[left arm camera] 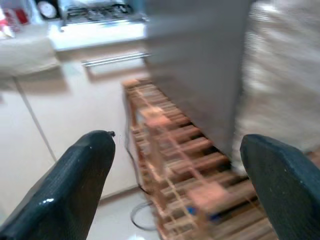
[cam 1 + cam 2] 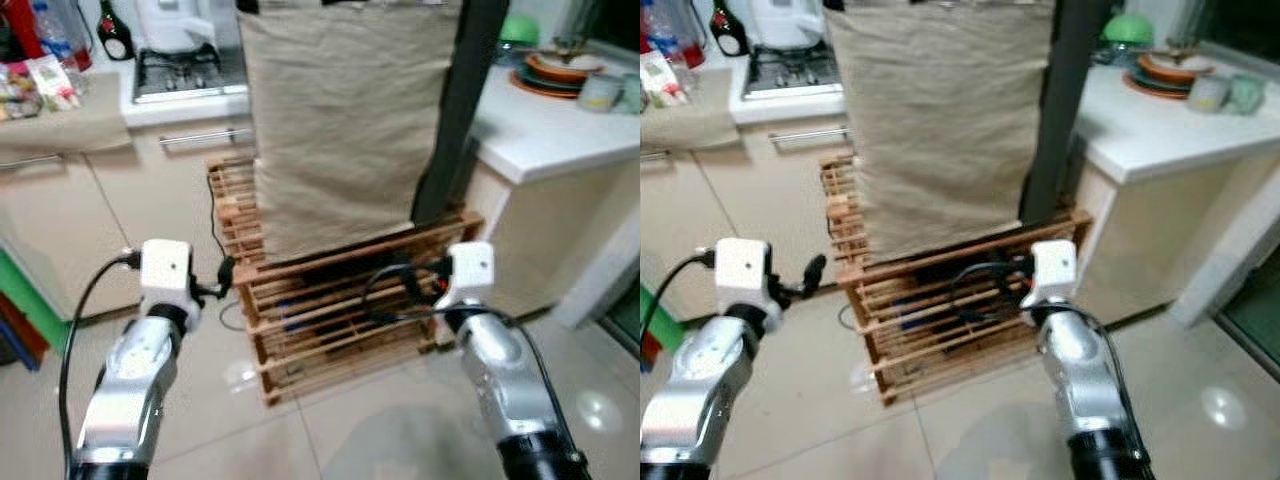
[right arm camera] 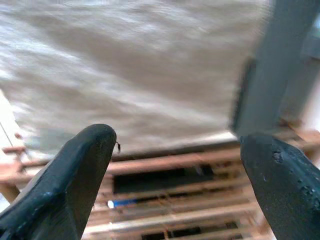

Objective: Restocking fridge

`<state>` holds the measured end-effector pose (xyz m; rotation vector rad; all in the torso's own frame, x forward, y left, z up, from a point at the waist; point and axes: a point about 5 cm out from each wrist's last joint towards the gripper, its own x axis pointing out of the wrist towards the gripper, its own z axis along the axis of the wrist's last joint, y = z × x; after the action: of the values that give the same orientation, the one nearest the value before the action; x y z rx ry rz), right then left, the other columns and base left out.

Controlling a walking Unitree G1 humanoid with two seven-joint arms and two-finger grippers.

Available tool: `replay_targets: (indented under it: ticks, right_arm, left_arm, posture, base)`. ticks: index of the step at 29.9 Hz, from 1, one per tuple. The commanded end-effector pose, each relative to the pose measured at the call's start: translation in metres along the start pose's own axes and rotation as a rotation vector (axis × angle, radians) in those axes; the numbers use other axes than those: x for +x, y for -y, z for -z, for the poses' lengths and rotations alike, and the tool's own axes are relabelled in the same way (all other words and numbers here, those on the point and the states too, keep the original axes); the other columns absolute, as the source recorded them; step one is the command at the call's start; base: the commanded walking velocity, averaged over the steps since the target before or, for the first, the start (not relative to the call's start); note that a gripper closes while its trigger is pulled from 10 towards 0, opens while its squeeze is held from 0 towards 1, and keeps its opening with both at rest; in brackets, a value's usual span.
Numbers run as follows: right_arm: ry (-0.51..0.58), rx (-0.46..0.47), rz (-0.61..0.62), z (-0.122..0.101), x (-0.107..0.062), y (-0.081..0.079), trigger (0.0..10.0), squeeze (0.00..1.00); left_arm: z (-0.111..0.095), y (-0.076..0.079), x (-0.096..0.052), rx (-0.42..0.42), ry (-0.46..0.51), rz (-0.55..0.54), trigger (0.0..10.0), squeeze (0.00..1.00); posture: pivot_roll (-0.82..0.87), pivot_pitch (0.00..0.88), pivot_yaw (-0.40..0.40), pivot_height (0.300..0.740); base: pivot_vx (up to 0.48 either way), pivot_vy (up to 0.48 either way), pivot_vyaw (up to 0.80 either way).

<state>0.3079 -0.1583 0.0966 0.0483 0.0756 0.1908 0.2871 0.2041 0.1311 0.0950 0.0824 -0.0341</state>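
A tall unit draped in beige cloth [image 2: 345, 120], with a dark grey edge [image 2: 455, 120] down its right side, stands on a slatted wooden rack [image 2: 330, 315] straight ahead. No food or drink item is held. My left gripper [image 2: 222, 275] is at the rack's left corner, and in the left wrist view it [image 1: 175, 150] is open and empty. My right gripper [image 2: 415, 280] hovers at the rack's front right. Seen in the right wrist view, this gripper [image 3: 177, 145] is also open and empty, facing the cloth and the slats.
A counter with a gas hob [image 2: 190, 70] and cupboard doors runs along the back left, with bottles and packets [image 2: 45, 60] on it. A white counter [image 2: 560, 130] with stacked plates [image 2: 560, 68] stands at the right. Cables [image 2: 385, 300] lie by the rack. Pale tiled floor [image 2: 330, 430] lies below.
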Motion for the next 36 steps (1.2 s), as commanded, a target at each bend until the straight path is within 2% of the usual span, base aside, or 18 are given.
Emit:
replay_targets:
  ticks: [1, 8, 13, 15, 16, 20, 28, 30, 36]
  right_arm:
    - [0.008, -0.005, -0.028, -0.002, 0.004, -0.01, 10.0, 0.0]
    - [0.013, -0.011, -0.045, -0.003, 0.007, -0.012, 10.0, 0.0]
    - [0.017, -0.003, -0.043, -0.002, 0.007, -0.012, 10.0, 0.0]
    - [0.022, -0.005, -0.045, -0.001, 0.006, -0.014, 10.0, 0.0]
    - [0.02, -0.007, -0.045, 0.001, 0.005, -0.015, 10.0, 0.0]
    - [0.021, -0.006, -0.043, 0.001, 0.002, -0.015, 10.0, 0.0]
    - [-0.002, 0.021, -0.032, 0.011, -0.006, -0.017, 10.0, 0.0]
    - [0.002, 0.022, -0.044, 0.011, -0.005, -0.022, 10.0, 0.0]
    - [0.026, 0.011, -0.029, 0.007, -0.003, -0.019, 10.0, 0.0]
  left_arm:
    - [-0.001, -0.009, 0.0, 0.008, 0.003, -0.022, 10.0, 0.0]
    - [-0.005, 0.0, -0.002, 0.011, 0.024, 0.023, 10.0, 0.0]
    - [-0.009, 0.0, 0.005, 0.033, 0.035, 0.036, 10.0, 0.0]
    - [-0.014, 0.003, 0.007, 0.045, 0.046, 0.092, 10.0, 0.0]
    - [-0.021, 0.001, 0.006, 0.025, 0.072, 0.104, 10.0, 0.0]
    - [-0.023, -0.002, 0.004, 0.028, 0.081, 0.093, 10.0, 0.0]
    - [-0.025, -0.015, 0.003, 0.045, 0.079, 0.063, 10.0, 0.0]
    - [-0.028, -0.018, 0.004, 0.084, 0.087, 0.059, 10.0, 0.0]
    - [-0.029, -0.018, 0.011, 0.083, 0.081, 0.055, 10.0, 0.0]
  posture:
    - [-0.03, 0.0, -0.003, 0.74]
    - [-0.02, 0.0, -0.012, 0.74]
    - [0.0, 0.0, -0.026, 0.74]
    - [-0.01, 0.0, -0.022, 0.74]
    - [-0.01, 0.0, -0.016, 0.74]
    - [-0.02, 0.0, -0.012, 0.74]
    - [-0.01, 0.0, -0.018, 0.74]
    - [-0.01, 0.0, -0.007, 0.74]
    - [-0.03, 0.0, 0.021, 0.74]
  base:
    - [0.285, 0.386, 0.0]
    - [0.078, 0.439, -0.62]
    - [0.0, 0.466, -0.63]
    - [0.137, 0.433, -0.63]
    - [0.461, 0.0, -0.63]
    - [0.467, 0.0, -0.63]
    - [0.0, 0.0, -0.6]
    - [0.0, 0.0, -0.59]
    - [0.0, 0.0, -0.59]
